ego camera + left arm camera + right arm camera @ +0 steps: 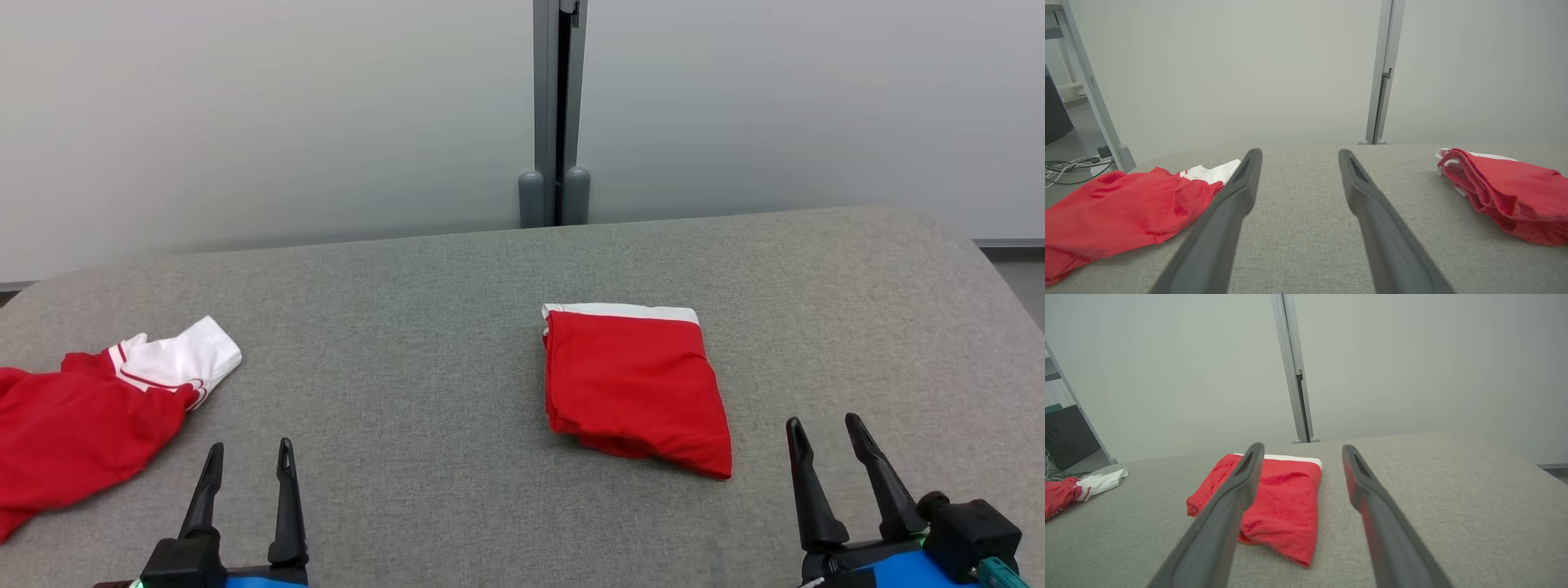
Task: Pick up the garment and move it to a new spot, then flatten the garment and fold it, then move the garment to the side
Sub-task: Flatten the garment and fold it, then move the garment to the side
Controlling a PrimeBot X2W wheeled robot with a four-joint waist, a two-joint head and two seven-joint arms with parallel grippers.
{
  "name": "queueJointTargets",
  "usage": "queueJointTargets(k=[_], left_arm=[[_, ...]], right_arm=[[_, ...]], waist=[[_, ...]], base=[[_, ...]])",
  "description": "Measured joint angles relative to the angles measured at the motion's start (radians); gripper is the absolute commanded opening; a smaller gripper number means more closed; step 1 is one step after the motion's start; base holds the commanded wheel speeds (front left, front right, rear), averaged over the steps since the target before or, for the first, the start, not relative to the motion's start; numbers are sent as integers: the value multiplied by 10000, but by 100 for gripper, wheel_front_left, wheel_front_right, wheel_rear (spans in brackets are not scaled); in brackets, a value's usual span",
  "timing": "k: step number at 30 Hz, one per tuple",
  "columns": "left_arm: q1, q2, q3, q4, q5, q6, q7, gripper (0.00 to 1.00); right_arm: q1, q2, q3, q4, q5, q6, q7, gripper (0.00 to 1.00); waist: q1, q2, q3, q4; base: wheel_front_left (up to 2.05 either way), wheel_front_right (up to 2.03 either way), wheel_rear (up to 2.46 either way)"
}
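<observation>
A folded red garment (637, 388) with a white strip along its far edge lies right of the table's middle; it also shows in the left wrist view (1511, 192) and the right wrist view (1282, 502). A second red garment (73, 425) with a white sleeve lies crumpled at the left edge, seen too from the wrists (1122, 208) (1061, 492). My left gripper (249, 461) stands open near the front edge, right of the crumpled garment, holding nothing. My right gripper (829, 437) stands open at the front right, just right of the folded garment, holding nothing.
The grey fabric table (424, 343) ends in rounded corners at the back. A pale wall with a grey vertical post (559, 114) stands behind it. Cables (1069, 167) lie on the floor beyond the table's left side.
</observation>
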Motion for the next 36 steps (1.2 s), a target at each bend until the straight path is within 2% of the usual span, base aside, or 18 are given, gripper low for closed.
queueJointTargets(k=[26, 36], left_arm=[[38, -38, -33, -27, 2, 4, 0, 100], [-177, -69, -196, -94, -13, 2, 0, 100]], right_arm=[[-24, 33, -10, 550, -165, 0, 105, 100], [-2032, -387, 244, 899, -520, 0, 608, 100]], waist=[[0, 0, 94, 178], [0, 0, 491, 236]], base=[[0, 0, 0], [0, 0, 0]])
